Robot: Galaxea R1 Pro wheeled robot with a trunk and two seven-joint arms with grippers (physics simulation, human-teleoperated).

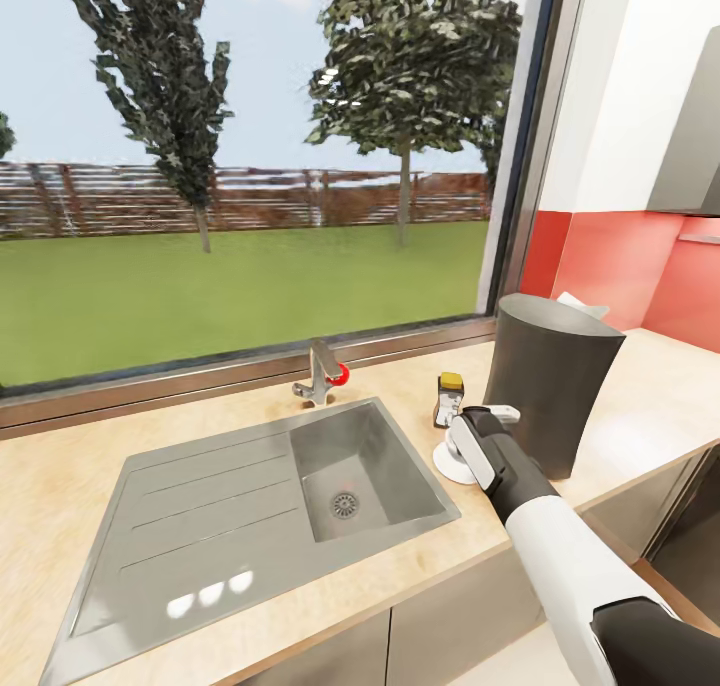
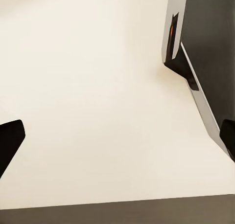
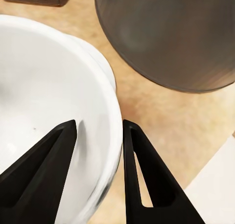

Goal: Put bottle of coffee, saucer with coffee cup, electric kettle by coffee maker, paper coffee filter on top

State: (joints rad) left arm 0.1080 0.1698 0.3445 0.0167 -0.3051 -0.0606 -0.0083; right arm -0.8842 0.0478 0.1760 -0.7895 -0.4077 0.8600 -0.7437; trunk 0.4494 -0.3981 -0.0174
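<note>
The bench (image 1: 640, 406) is a long beige wood-look slab with faint speckle, smooth and matte; the steel sink (image 1: 270, 496) is set into it below the window. The coffee maker (image 1: 550, 386) stands on it to the right of the sink, a tall dark grey wedge with curved sides and a dull finish; a whitish scrap peeks over its top, likely the filter, though too little shows to be sure. The bottle of coffee (image 1: 449, 398) sits just beside it, small and dark with a yellow lid. The right end effector (image 3: 99, 136) has its black tapered fingers (image 3: 44, 170) narrowly apart, straddling the rim of the coffee cup (image 3: 54, 111) (glossy white, thin-walled, round); one finger inside, one outside. In the head view the saucer (image 1: 452, 463) shows as a white edge under the wrist. The step looks like seating the cup on the saucer; best to lower straight, keep the rim level, and let go only once it rests centred. The left end effector (image 2: 117, 141) hangs wide over pale floor.
</note>
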